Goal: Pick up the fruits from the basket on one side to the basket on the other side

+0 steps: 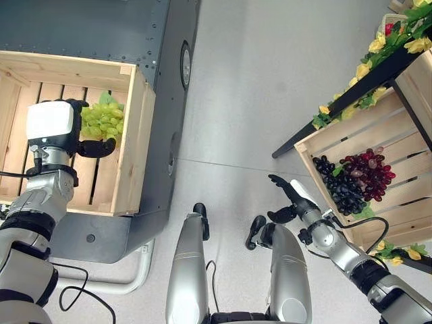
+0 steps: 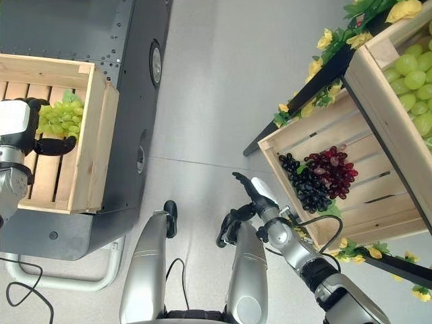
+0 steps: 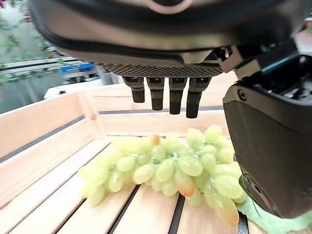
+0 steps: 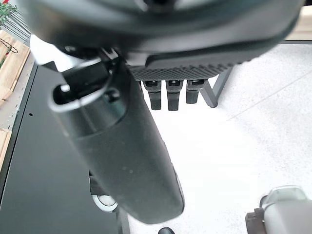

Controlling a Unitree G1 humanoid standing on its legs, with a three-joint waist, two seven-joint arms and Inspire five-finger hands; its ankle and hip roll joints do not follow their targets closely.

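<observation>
Green grapes [image 1: 103, 121] lay on the slats of the wooden crate [image 1: 132, 142] on our left, where our left hand [image 1: 64, 131] hovered over them with fingers [image 3: 169, 97] straight and holding nothing. Our right hand [image 1: 291, 196] hung open over the grey floor [image 1: 270, 101], just beside the tilted crate [image 1: 398, 152] holding the dark grapes [image 1: 341, 185] and red grapes [image 1: 368, 170].

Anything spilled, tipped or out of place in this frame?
Nothing stands out. The green grapes lie inside the left crate beside the open left hand. Dark and red grapes sit in the right crate. The right hand is open over the floor.
</observation>
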